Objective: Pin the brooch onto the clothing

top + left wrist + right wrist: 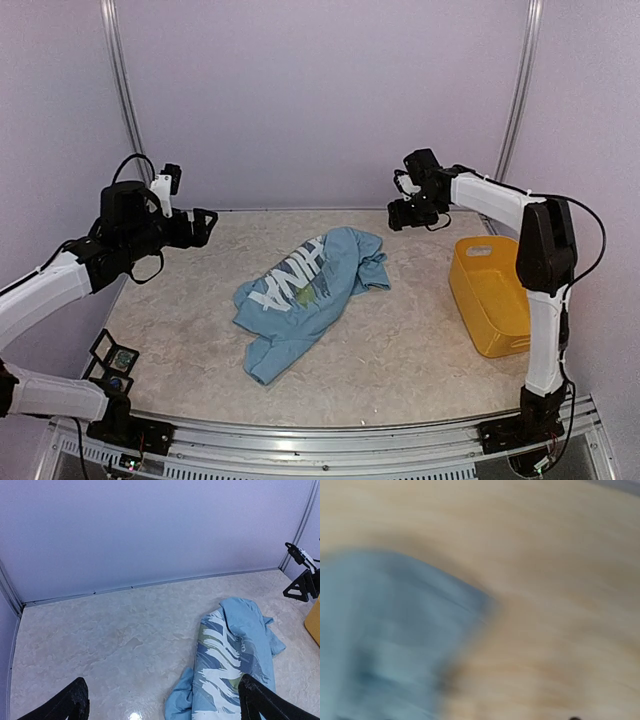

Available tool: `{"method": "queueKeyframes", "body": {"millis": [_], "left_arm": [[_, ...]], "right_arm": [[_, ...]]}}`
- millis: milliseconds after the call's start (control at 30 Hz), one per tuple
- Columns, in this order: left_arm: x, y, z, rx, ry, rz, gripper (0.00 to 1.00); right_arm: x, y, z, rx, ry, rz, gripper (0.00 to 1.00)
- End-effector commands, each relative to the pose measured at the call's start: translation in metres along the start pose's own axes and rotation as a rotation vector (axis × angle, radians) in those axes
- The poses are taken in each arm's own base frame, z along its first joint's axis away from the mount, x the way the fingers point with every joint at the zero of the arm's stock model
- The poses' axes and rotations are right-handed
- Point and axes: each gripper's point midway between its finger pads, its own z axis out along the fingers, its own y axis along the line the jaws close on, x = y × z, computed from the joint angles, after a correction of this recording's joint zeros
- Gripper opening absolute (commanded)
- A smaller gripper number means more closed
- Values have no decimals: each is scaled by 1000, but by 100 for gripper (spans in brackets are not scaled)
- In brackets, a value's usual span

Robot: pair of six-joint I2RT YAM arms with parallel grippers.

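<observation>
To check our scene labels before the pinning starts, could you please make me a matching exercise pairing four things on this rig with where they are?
Things:
1. T-shirt
2. yellow bin
3. left gripper
4. black framed cases

Places:
A. at the near left corner of the table
B. on the right side of the table
C. crumpled in the middle of the table
D. raised above the left side, fingers wide apart

Pairs: 1-C, 2-B, 3-D, 4-A.

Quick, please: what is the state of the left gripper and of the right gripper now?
Left gripper: open, holding nothing.
Right gripper: cannot be told; its wrist view is blurred.
</observation>
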Motion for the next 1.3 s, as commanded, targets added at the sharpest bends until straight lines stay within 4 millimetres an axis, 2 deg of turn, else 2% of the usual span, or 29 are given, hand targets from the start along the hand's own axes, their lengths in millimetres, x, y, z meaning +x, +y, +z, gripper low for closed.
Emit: {"method": "queueKeyframes", "body": {"millis": [0,33,100,167,233,300,333,367,433,533,633,767,800,833,900,933,967,1033,1100,1200,1267], "left_arm": [[21,-15,8,94,75,-35,99],[25,-13,10,88,78,-54,99],[33,-10,14,92,97,-86,99],[45,-6,21,96,140,-125,99],[54,5,27,103,168,-205,98],[58,30,30,54,162,-308,97],[59,39,30,26,158,-336,97],[60,46,29,9,153,-353,96],[58,51,27,-2,138,-368,96],[48,47,23,38,87,-371,96],[45,47,21,41,84,-368,95],[48,49,19,31,92,-359,95],[48,49,19,31,92,-359,95],[48,49,19,32,92,-360,95],[46,48,18,42,87,-367,94],[45,47,17,47,82,-366,94],[43,46,17,52,77,-366,93],[37,45,16,60,58,-362,92],[32,44,15,67,41,-359,91],[25,37,16,89,21,-343,88],[21,24,17,116,14,-303,87]], "right_arm": [[1,-3,-46,212,-23,-146,70],[11,23,-47,149,-18,-212,69],[42,106,-55,-107,-16,-387,66],[80,193,-75,-381,-42,-544,65],[116,263,-94,-566,-77,-653,67],[151,317,-100,-692,-75,-752,69],[170,338,-96,-733,-55,-804,74],[187,355,-92,-759,-28,-843,77],[221,381,-83,-808,14,-936,79],[250,391,-63,-837,69,-989,76],[268,382,-42,-782,130,-1052,73],[294,371,-32,-799,180,-1069,68],[298,369,-30,-803,185,-1067,62],[299,366,-27,-796,191,-1059,50],[294,360,-26,-769,199,-1037,19],[287,359,-29,-770,191,-1027,5],[278,360,-37,-777,170,-1014,0],[241,361,-58,-801,93,-958,0],[190,354,-86,-823,-6,-871,0],[106,323,-139,-851,-188,-710,0],[63,286,-165,-831,-281,-599,0]]}}
